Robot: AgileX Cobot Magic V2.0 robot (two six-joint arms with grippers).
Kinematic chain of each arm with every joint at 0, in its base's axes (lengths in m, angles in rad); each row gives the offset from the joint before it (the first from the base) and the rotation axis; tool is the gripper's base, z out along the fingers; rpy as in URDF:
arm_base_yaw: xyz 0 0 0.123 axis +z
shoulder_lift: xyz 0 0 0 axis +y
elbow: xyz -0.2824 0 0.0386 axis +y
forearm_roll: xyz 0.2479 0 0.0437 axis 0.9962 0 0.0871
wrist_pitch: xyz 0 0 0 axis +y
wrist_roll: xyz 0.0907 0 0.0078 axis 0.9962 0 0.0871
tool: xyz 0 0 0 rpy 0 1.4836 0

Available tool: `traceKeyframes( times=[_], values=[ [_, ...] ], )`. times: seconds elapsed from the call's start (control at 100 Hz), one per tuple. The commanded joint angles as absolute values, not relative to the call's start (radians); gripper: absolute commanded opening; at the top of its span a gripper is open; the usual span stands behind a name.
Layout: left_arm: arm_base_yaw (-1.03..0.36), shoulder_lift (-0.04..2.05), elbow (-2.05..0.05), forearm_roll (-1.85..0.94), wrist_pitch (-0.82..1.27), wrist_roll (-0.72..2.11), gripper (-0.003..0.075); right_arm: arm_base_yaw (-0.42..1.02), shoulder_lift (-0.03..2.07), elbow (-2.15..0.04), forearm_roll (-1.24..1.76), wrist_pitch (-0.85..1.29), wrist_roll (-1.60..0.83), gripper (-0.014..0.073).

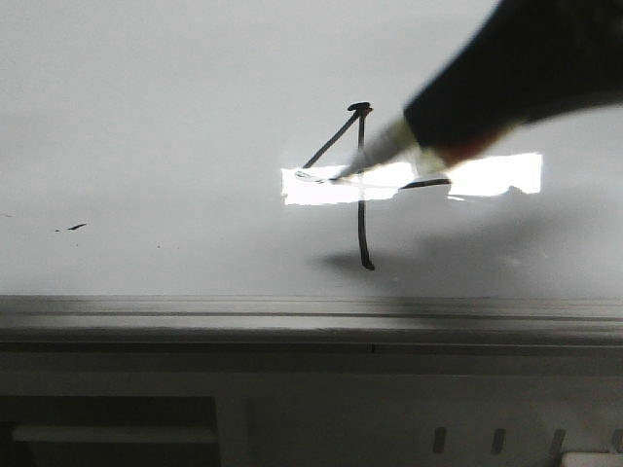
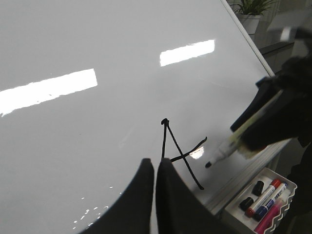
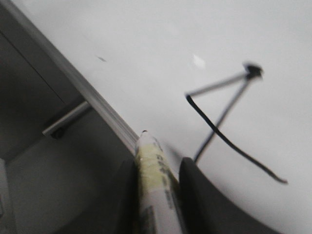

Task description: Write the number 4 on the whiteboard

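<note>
Right tool [image 3: 157, 173] grips marker [image 3: 153, 185] beside number 4 [image 1: 361, 185] on whiteboard [image 1: 175, 117]; left tool [image 2: 155, 170] closed, empty.

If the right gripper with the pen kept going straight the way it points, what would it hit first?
Most likely the whiteboard itself. The right gripper holds the marker tip-first toward the board, just beside the number 4, so the tip would touch first. The exact gap is unclear.

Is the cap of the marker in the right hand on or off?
Off. In the left wrist view the marker held by the right hand shows a bare dark tip, just off the whiteboard near the number 4.
</note>
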State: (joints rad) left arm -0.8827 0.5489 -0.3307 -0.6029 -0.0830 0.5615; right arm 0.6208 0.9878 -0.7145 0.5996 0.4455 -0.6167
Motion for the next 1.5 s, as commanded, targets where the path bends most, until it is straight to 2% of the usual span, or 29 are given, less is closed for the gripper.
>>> traceKeyframes(
  times=[0.0, 0.18, 0.39, 0.46, 0.6, 0.69, 0.95, 1.1, 1.49],
  values=[
    [-0.882, 0.549, -0.376, -0.605, -0.151, 0.553, -0.002, 0.661, 0.939, -0.81, 0.593, 0.454, -0.649, -0.0044],
    [-0.882, 0.572, -0.478, -0.54, -0.045, 0.567, -0.0018, 0.683, 0.941, -0.893, 0.523, 0.544, -0.649, -0.0044],
    [-0.882, 0.721, -0.731, -0.288, 0.394, 0.567, 0.0004, 0.722, 0.941, -0.907, 0.501, 0.562, -0.781, -0.0045],
    [-0.882, 0.781, -0.814, -0.231, 0.517, 0.567, 0.0081, 0.753, 0.941, -0.907, 0.501, 0.562, -0.831, -0.0045],
    [-0.882, 0.869, -0.948, -0.18, 0.667, 0.567, 0.0344, 0.811, 0.941, -0.907, 0.499, 0.55, -0.869, -0.0045],
    [-0.882, 0.909, -1.0, -0.185, 0.726, 0.602, 0.0412, 0.835, 0.941, -0.909, 0.489, 0.524, -0.869, -0.0045],
    [-0.882, 0.984, -1.062, -0.341, 0.86, 0.78, 0.0409, 0.907, 0.941, -0.909, 0.461, 0.419, -0.951, -0.0045],
    [-0.882, 1.0, -1.062, -0.357, 0.854, 0.781, 0.0408, 0.951, 0.941, -0.909, 0.452, 0.35, -0.994, -0.0045],
    [-0.882, 1.002, -1.062, -0.412, 0.793, 0.781, 0.0408, 1.035, 0.972, -0.909, 0.42, 0.345, -1.012, -0.0045]
  ],
)
